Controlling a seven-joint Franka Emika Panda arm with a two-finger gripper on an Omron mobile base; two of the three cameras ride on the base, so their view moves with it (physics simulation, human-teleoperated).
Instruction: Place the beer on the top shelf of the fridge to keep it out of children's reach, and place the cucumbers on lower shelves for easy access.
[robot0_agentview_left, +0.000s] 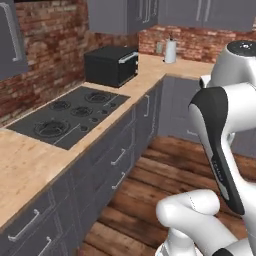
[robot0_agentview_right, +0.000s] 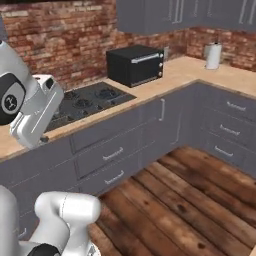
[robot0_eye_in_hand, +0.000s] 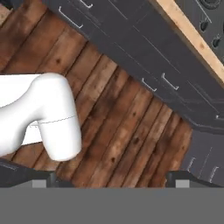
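We see the tool (robot0_eye_in_hand: 112, 177) in the hand view, its two dark finger tips (robot0_eye_in_hand: 43, 177) standing wide apart at the bottom edge with nothing between them — open and empty. It points down at the wooden plank floor (robot0_eye_in_hand: 127, 127), beside a run of grey drawer cabinets (robot0_eye_in_hand: 144, 48) under a light wood edge.

None of what we see here — floor, cabinets, cooking area — gives us the beer, the cucumbers or the fridge, so we cannot tell where they lie relative to the tool.

In the base views the surface (robot0_agentview_left: 25, 165) is a pale wooden top that runs along a red brick wall (robot0_agentview_left: 45, 55) and turns the corner. A black hob (robot0_agentview_left: 70, 114) with several burners is set into it, and a black microwave (robot0_agentview_left: 111, 65) stands just past the hob, on the wood. Farther along, near the corner, a white paper-towel roll (robot0_agentview_left: 170, 51) stands upright. Grey wall cupboards (robot0_agentview_right: 165, 15) hang above; we cannot tell what they or the drawers below hold, as all are shut.
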